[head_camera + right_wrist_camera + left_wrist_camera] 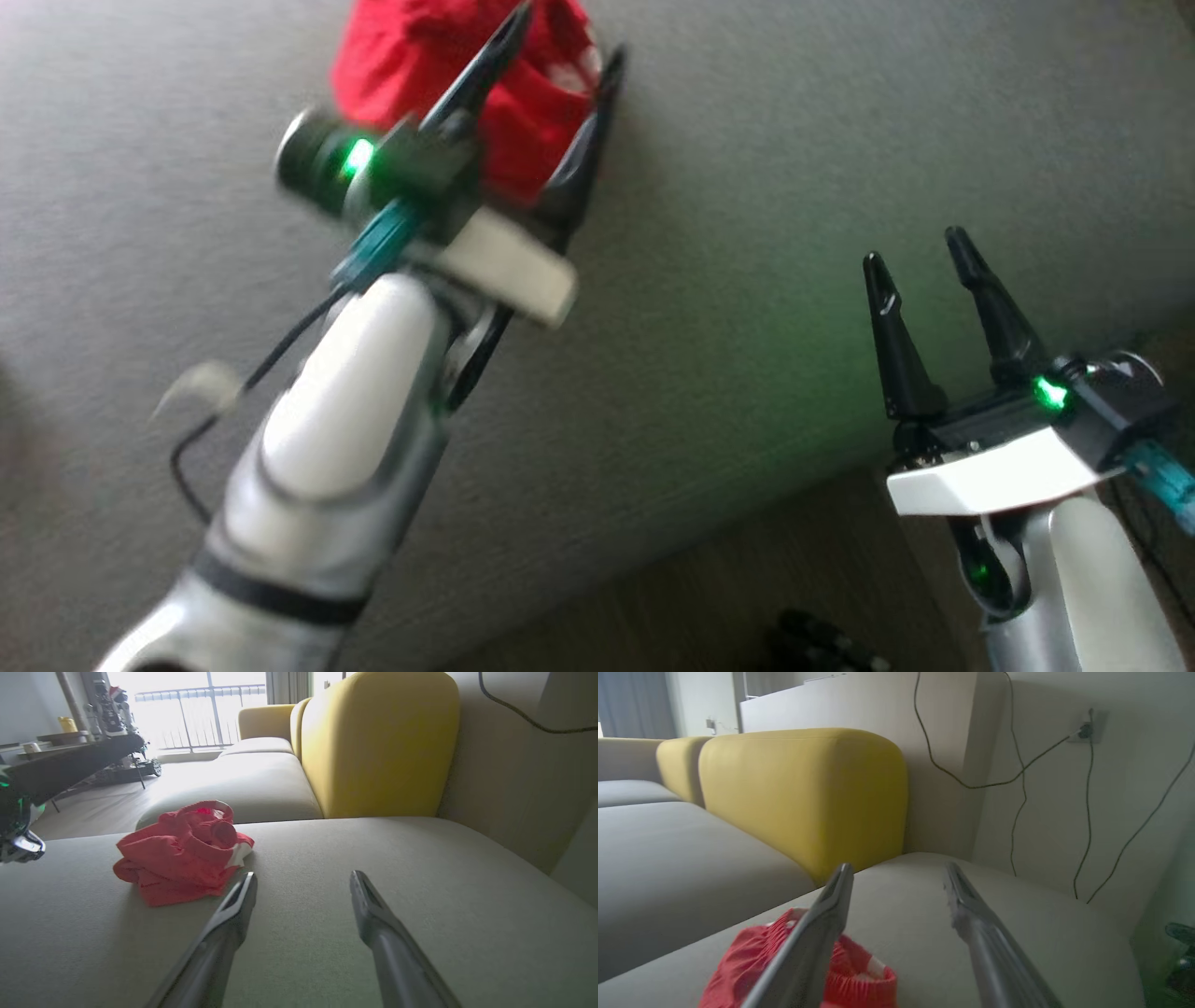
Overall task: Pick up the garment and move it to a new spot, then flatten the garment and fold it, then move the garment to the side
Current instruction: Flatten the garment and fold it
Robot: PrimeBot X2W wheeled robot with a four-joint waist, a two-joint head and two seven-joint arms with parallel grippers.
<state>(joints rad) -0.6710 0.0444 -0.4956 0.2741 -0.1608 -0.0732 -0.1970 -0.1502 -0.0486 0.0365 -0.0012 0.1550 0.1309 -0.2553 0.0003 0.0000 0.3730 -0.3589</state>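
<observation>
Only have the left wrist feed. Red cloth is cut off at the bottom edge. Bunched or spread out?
Observer: Bunched. Right wrist view shows the garment as a crumpled heap on the grey cushion.
Operator: Right arm near it?
Observer: No. Head view has the right gripper open, apart from it, by the cushion's front edge.
Operator: Left fingers around it?
Observer: Head view: left gripper open, one finger across the heap, the other at its edge.
</observation>
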